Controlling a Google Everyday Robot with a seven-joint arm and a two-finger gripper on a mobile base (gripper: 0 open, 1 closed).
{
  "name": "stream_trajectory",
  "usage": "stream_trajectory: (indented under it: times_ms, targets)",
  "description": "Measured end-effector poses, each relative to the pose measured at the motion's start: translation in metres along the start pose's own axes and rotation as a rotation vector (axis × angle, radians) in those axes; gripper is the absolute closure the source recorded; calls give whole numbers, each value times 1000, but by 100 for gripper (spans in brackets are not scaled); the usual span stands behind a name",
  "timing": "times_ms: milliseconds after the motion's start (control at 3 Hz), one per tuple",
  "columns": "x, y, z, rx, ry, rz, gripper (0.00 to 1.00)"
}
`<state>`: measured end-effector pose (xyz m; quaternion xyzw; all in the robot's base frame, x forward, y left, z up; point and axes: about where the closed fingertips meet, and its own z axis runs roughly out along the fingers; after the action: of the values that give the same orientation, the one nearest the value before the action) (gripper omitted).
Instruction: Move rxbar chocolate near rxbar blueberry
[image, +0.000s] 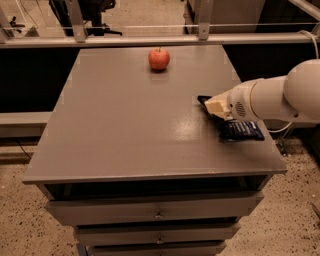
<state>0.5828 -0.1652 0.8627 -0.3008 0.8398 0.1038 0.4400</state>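
End effector just up-left of rxbar blueberry, at rxbar chocolate; grip state cannot tell. Apple well apart. Drawers contents hidden.

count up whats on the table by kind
apple: 1
snack bars: 2, the rxbar chocolate and the rxbar blueberry
total: 3
The tool is low over the rxbar chocolate, close beside the rxbar blueberry, on the table.
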Motion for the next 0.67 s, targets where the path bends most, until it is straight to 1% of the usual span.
stream_trajectory:
  times_ms: [333, 667]
  targets:
    - [-1, 1, 0, -3, -8, 8, 12]
    - [-10, -11, -17, 16, -31, -9, 0]
